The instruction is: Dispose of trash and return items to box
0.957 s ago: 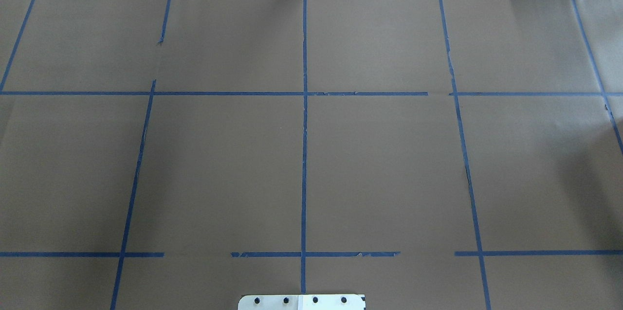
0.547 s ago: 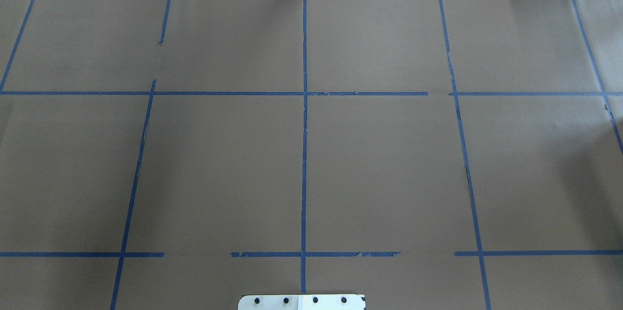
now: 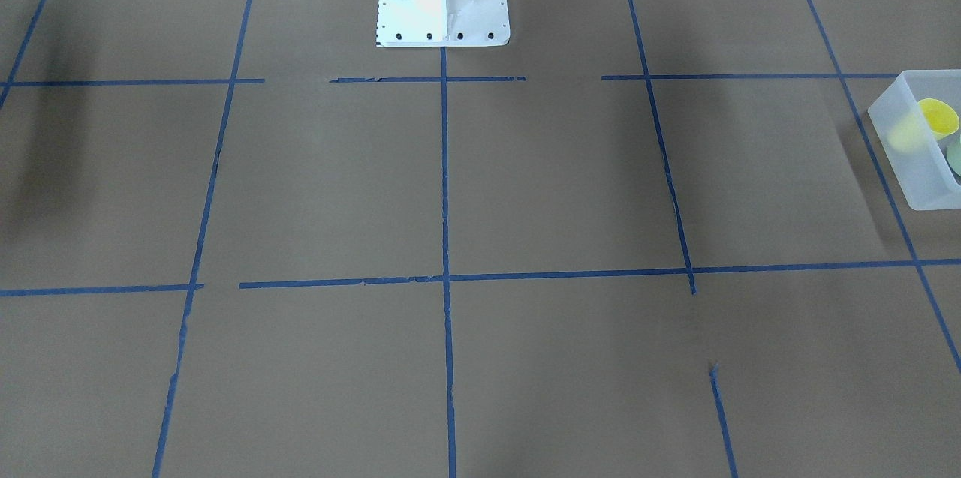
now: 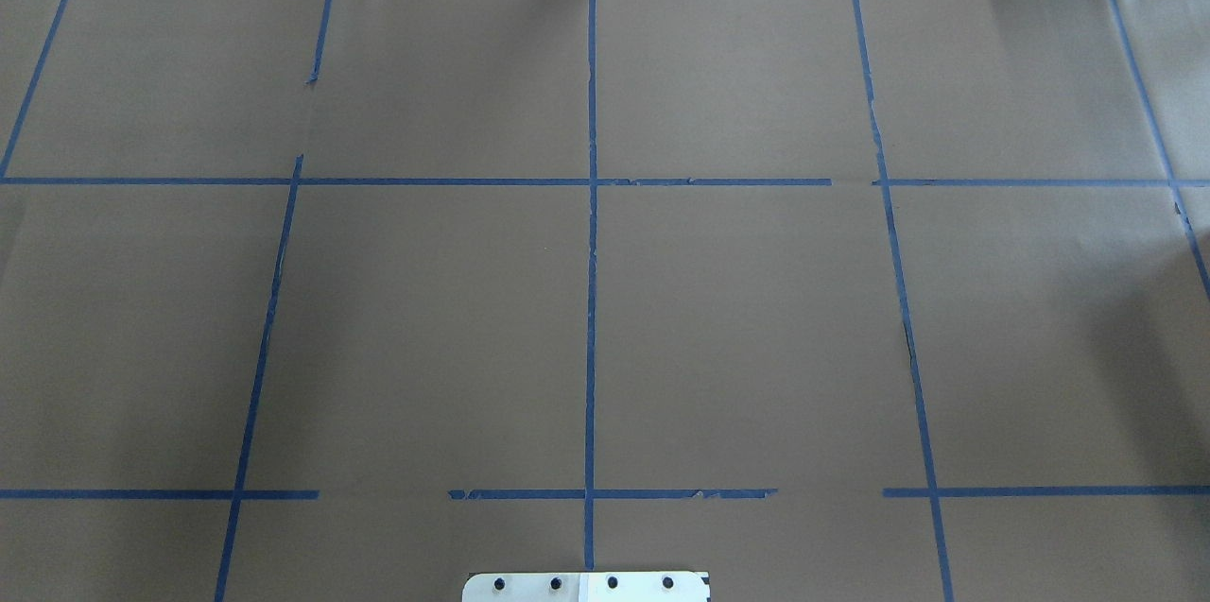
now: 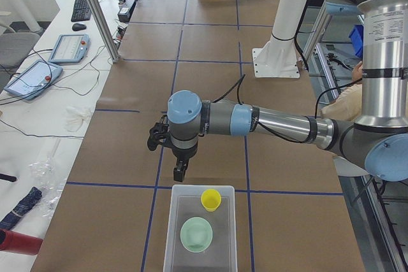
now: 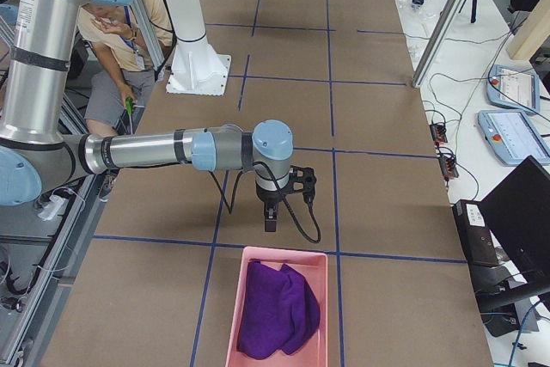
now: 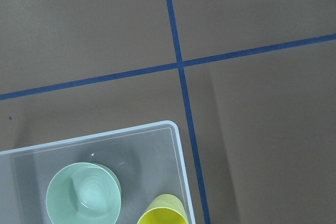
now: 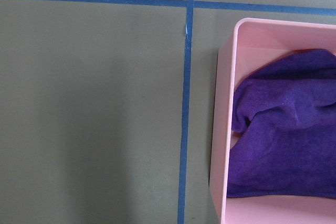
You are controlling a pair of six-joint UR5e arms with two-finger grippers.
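Cup (image 5: 211,199), bowl (image 5: 197,234) lodged in box (image 5: 171,230) at tabletop's left edge: task judged done. Left claw (image 5: 180,173), right claw (image 6: 270,221): state cannot be told; retreat needed.

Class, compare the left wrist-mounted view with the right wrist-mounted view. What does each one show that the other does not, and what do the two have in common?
Only the left wrist view shows the frosted white box, with the mint-green bowl and the yellow cup side by side inside it. Only the right wrist view shows a pink bin holding a crumpled purple cloth. Both look straight down on the brown paper-covered table where lines of blue tape cross, each with its container cut off by the frame's edge. Neither shows the jaws.
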